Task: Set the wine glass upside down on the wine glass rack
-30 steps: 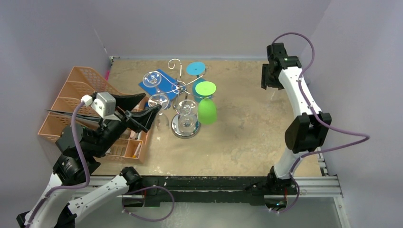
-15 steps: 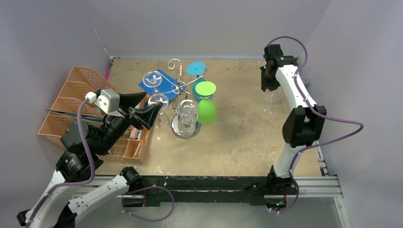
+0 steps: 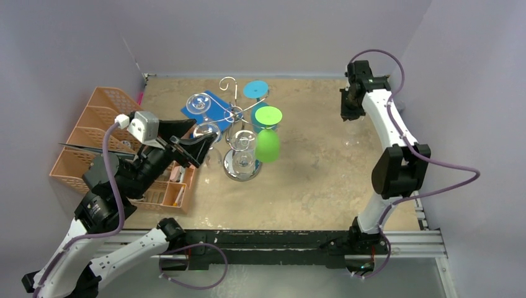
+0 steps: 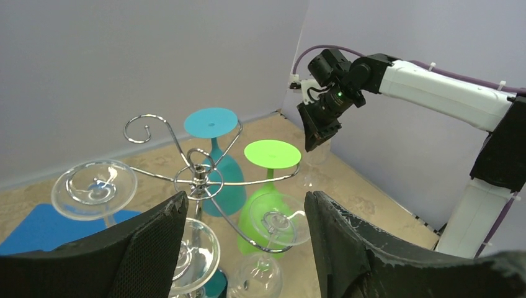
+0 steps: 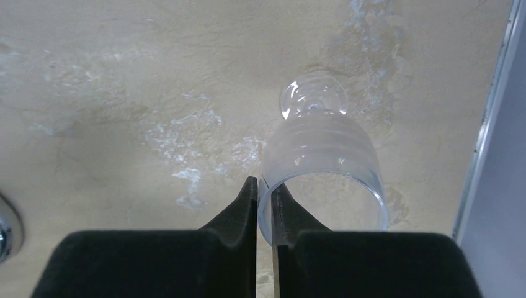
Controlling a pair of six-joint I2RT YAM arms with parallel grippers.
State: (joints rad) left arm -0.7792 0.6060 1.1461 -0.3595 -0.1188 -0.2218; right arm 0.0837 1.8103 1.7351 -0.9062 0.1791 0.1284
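A clear wine glass [image 5: 322,161] stands upright on the table by the right wall, faint in the top view [image 3: 353,133]. My right gripper [image 5: 263,186] is shut on the left wall of its rim, one finger inside the bowl and one outside. The chrome wine glass rack [image 3: 234,115] stands mid-table on its round shiny base [image 3: 242,166]. Hanging upside down from it are a green glass [image 3: 268,133], a teal glass [image 3: 255,93] and three clear glasses. My left gripper [image 4: 245,211] hovers open just left of the rack [image 4: 200,180], holding nothing.
An orange plastic organiser [image 3: 93,124] stands at the left edge beneath my left arm. A blue mat [image 3: 214,99] lies behind the rack. The right wall and a metal rail [image 5: 490,124] run close beside the wine glass.
My right gripper has shut on the wine glass rim, and that wrist has drawn in slightly. My left arm has drifted a little toward the rack, still open.
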